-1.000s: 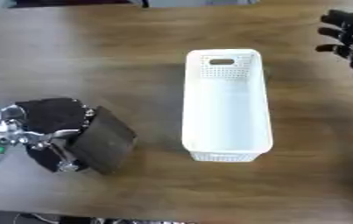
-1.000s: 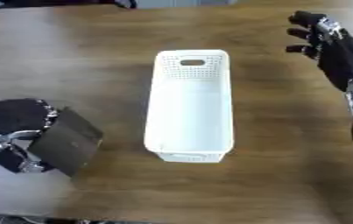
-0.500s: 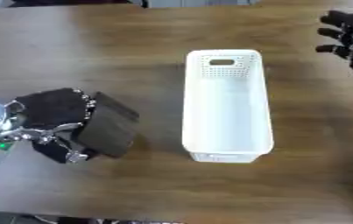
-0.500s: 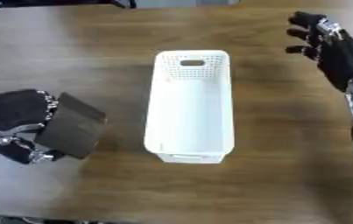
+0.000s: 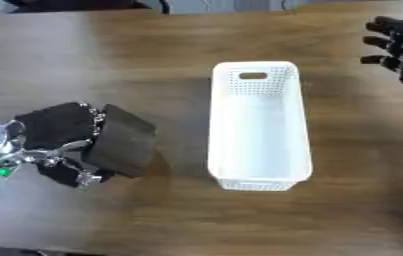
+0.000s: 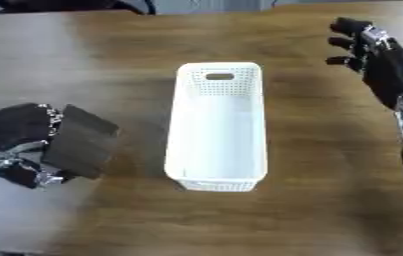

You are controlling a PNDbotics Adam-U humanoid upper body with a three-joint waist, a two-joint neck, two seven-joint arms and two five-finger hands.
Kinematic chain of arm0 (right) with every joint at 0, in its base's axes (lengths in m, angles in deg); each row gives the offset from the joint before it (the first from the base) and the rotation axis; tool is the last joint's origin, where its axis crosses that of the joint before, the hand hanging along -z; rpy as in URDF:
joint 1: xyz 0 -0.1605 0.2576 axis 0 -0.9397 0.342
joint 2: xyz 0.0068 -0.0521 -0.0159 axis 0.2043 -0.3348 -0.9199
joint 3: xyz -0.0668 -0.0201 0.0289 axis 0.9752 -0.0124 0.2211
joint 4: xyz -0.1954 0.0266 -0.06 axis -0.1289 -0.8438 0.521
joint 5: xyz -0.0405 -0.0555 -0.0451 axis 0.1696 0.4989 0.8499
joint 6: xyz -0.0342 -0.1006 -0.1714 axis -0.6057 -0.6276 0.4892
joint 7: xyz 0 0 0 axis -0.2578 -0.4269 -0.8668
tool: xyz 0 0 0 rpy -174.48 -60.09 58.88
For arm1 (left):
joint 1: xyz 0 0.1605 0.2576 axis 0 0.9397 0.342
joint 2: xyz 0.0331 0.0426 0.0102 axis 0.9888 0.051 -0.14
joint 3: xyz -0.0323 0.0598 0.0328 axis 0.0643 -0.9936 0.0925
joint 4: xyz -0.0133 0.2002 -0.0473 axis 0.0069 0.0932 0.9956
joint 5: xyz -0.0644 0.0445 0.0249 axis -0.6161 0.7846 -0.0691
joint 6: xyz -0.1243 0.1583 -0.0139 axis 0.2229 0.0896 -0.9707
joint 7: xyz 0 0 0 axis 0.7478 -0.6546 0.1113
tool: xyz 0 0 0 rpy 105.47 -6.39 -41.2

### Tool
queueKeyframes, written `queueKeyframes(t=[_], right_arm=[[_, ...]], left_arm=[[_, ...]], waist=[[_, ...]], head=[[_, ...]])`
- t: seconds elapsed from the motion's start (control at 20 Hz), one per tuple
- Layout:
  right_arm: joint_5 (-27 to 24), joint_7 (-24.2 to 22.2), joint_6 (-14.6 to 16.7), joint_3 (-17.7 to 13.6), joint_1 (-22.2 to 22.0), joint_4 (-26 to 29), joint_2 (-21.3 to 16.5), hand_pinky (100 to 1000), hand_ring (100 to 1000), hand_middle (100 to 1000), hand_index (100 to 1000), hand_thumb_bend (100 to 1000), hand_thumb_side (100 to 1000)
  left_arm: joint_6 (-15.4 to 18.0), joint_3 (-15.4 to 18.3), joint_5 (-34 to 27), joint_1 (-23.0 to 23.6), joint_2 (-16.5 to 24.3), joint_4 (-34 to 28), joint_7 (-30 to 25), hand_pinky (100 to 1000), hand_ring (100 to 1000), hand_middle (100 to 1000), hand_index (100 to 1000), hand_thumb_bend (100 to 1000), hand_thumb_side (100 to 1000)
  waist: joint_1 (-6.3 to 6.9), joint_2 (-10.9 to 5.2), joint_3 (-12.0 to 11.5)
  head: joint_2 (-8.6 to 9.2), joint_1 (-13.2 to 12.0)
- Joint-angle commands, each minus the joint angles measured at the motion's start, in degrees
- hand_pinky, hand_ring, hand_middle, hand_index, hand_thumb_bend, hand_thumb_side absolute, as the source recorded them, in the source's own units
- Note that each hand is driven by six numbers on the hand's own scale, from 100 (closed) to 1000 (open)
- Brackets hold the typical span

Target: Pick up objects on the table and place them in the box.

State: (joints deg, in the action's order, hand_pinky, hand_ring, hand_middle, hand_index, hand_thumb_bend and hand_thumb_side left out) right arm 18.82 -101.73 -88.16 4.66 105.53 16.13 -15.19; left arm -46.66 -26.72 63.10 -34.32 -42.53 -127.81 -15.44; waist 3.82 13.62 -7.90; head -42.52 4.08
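A dark flat rectangular block (image 5: 122, 144) is held at the left of the table, tilted, with my left hand (image 5: 54, 140) curled round it, fingers on one side and thumb on the other. The white perforated box (image 5: 258, 125) lies lengthwise at the table's middle with nothing inside it, a short way right of the block. My right hand (image 6: 375, 52) hovers open at the upper right, fingers spread, well away from the box and holding nothing.
The brown wooden table (image 5: 134, 65) fills the view. Dark shapes show along the far edge at the top left (image 5: 73, 4).
My left hand has carried the dark block toward the far edge of the table. The right hand has stayed in place.
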Motion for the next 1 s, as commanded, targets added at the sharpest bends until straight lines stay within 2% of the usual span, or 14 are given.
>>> queueKeyframes(t=[0.05, 0.2, 0.35, 0.6, 0.8, 1.0], right_arm=[[0.0, 0.2, 0.0, -0.5, 0.7, 1.0, -0.6, 828, 976, 985, 1000, 100, 1000], [-0.1, 0.2, 0.0, -0.4, 0.5, 0.8, -0.5, 828, 977, 985, 1000, 100, 1000], [-0.1, -0.1, 0.0, 0.0, 0.5, 0.6, -0.4, 828, 977, 985, 1000, 100, 1000], [0.4, -0.9, -0.2, 0.8, 0.4, 0.3, -0.5, 828, 977, 985, 1000, 100, 1000], [0.7, -1.2, -0.4, 1.1, 0.7, 0.2, -0.5, 828, 977, 985, 1000, 100, 1000], [1.1, -1.7, -0.7, 1.7, 1.0, 0.0, -0.6, 828, 977, 986, 1000, 100, 1000]], left_arm=[[-1.0, 2.9, -1.5, -2.1, 0.4, -1.6, 1.4, 100, 100, 100, 128, 100, 256], [-2.7, 5.5, -4.7, -6.8, -1.3, -3.1, 3.1, 100, 100, 100, 129, 100, 263], [-3.3, 5.4, -5.8, -11.9, -1.0, -4.9, 1.8, 100, 100, 100, 133, 100, 262], [0.0, 0.3, -8.0, -18.5, 1.0, -5.1, -4.1, 100, 100, 100, 136, 100, 256], [1.7, -1.7, -9.1, -21.5, 1.3, -4.1, -7.5, 100, 100, 100, 137, 100, 252], [4.3, -5.2, -9.5, -25.2, 0.1, -2.5, -11.0, 100, 100, 100, 136, 100, 249]], waist=[[-0.14, -1.33, 0.0], [-0.19, -1.91, -0.2], [-0.06, -2.45, 0.1], [1.14, -3.28, 0.9], [1.79, -3.52, 1.8], [2.85, -3.75, 2.5]], head=[[1.23, 0.6], [1.7, 0.5], [2.11, 0.4], [2.51, 0.1], [2.95, 0.1], [3.27, -0.3]])
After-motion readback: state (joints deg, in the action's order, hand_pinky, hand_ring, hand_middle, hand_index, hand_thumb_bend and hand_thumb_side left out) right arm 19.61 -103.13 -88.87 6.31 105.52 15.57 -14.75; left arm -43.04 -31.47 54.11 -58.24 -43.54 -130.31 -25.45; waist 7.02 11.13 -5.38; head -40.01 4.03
